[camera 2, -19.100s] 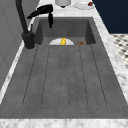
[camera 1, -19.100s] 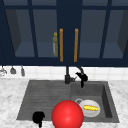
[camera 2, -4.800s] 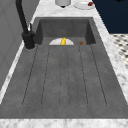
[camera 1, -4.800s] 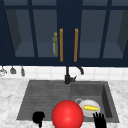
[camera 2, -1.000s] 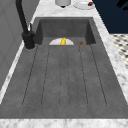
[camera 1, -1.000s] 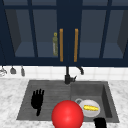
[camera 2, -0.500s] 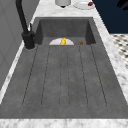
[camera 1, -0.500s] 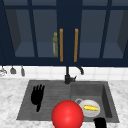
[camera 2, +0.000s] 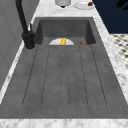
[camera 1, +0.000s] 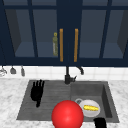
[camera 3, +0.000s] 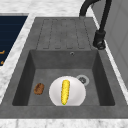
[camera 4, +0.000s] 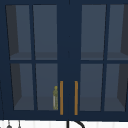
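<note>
Under the straight, spread fingers of my left hand (camera 1: 37,92) lies the ribbed draining board (camera 1: 47,98), and that hand grips nothing, its fingertips pointing up toward the backsplash. Just right of and below those fingers sits a big red ball (camera 1: 67,115), near but, as far as I can tell, not touching. Past the ball, at the lower edge of the front view, is my right hand (camera 1: 100,123); I see so little of it that I cannot tell whether its fingers are straight or curled. Just above that hand, in the sink basin (camera 3: 25,75), a corn cob (camera 3: 65,91) lies along the middle of a white plate (camera 3: 76,96), with a small brown lump of food (camera 3: 39,88) on the basin floor beside the plate and the drain (camera 3: 82,79) by its far rim. The ball does not rest on the board, so a sideways sweep of the left fingers would not send it rolling over the board's edge into the basin and onto the plate. Farther off, the black faucet (camera 1: 68,75) stands behind the board, a plausible snag for raised fingers. Above it are the navy glass-fronted cabinet doors with wooden handles (camera 4: 61,97), an olive bottle (camera 4: 55,98) behind the left pane.
</note>
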You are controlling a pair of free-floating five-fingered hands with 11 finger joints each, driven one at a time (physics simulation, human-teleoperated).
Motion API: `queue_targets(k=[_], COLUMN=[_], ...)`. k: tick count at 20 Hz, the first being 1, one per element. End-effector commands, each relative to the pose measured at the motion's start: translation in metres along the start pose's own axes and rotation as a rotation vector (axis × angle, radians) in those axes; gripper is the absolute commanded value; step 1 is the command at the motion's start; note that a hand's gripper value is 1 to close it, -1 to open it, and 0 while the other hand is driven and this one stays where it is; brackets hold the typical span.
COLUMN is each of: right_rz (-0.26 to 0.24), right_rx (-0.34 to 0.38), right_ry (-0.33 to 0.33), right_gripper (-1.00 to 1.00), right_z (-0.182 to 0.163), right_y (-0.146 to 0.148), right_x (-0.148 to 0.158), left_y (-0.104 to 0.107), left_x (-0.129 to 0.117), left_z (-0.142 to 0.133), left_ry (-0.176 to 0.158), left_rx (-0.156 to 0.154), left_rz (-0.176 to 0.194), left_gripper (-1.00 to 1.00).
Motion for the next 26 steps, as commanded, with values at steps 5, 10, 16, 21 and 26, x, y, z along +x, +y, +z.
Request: queue_targets(k=[5, 10, 16, 21, 26], right_rz=[0.0, 0.0, 0.0, 0.0, 0.0], right_rx=[0.0, 0.0, 0.0, 0.0, 0.0], right_ry=[0.0, 0.0, 0.0, 0.0, 0.0], right_gripper=[0.0, 0.0, 0.0, 0.0, 0.0], right_z=[0.0, 0.0, 0.0, 0.0, 0.0], right_y=[0.0, 0.0, 0.0, 0.0, 0.0], right_x=[0.0, 0.0, 0.0, 0.0, 0.0], left_y=[0.009, 0.011, 0.011, 0.008, 0.01], left_x=[-0.004, -0.006, -0.007, -0.007, 0.0], left_z=[0.001, 0.001, 0.001, 0.002, -0.009], left_ry=[-0.097, -0.099, -0.102, -0.081, -0.029], left_rx=[-0.093, -0.116, -0.13, -0.143, -0.085], left_rz=[-0.108, -0.145, -0.183, -0.182, -0.165], left_gripper=[-1.0, -1.0, -1.0, -1.0, -1.0])
